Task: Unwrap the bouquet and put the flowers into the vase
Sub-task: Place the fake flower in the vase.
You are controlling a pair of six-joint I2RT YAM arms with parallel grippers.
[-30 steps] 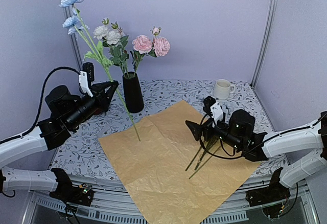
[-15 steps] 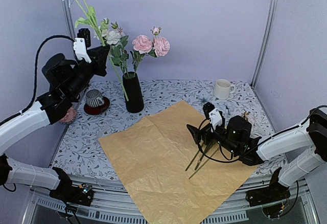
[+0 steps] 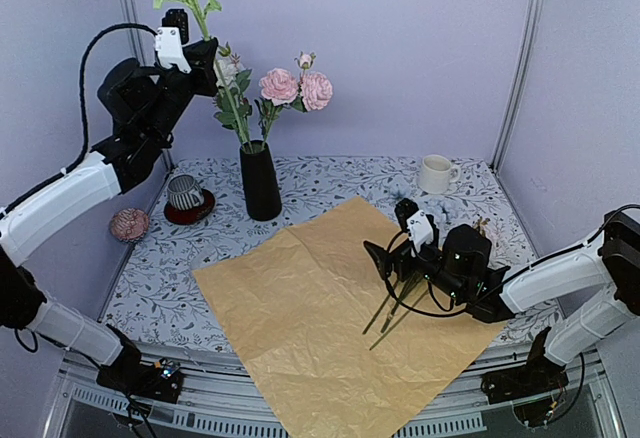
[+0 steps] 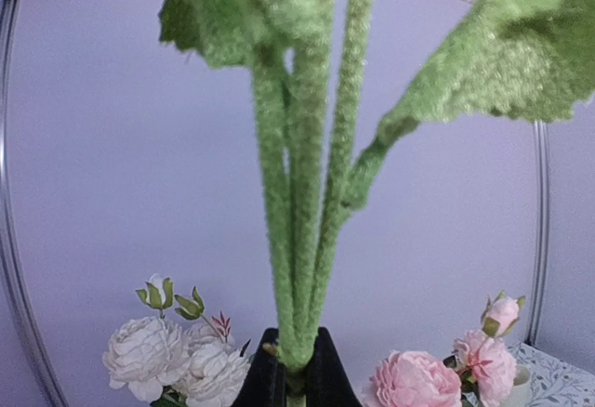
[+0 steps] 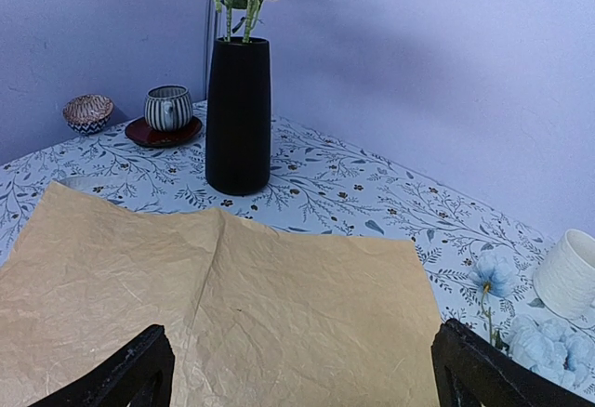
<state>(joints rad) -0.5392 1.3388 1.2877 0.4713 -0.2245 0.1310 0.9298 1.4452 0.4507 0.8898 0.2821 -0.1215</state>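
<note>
Raised since one second ago: left gripper (image 3: pixel 210 56), from low at left centre of the top view to the upper left corner, with the green stem (image 3: pixel 192 3) carried along. Lower end of that stem lifted off the paper (image 3: pixel 320 338) and brought to the mouth of the vase (image 3: pixel 260 180), left of centre; blooms now out past the top edge of the frame. Right arm hardly shifted. Left claw pressed together, pinching the stem just below its leaves; in the left wrist view, seen at bottom centre as two dark tips closed on the fuzzy stalks. End of the stem inside the rim or only at it: cannot tell. Right gripper (image 3: pixel 385 258) spread wide and holding nothing, low at right centre, directly over the remaining stems (image 3: pixel 392 310) lying on the paper; in the right wrist view, one finger at each lower corner with bare paper between. Done, judging by the layout: wrapping opened and laid flat across the lower centre; pink roses (image 3: pixel 297 88) and white roses (image 3: pixel 230 73) standing in the vase. In hand: lowering the held stem into the vase. Left to do: release of that stem, then pickup and transfer of the stems under the right claw, blooms apparently lying near the mug (image 3: pixel 435 173) at right. Probably past the halfway mark. Keep the stem upright on descent to avoid snagging the flowers already placed.
</note>
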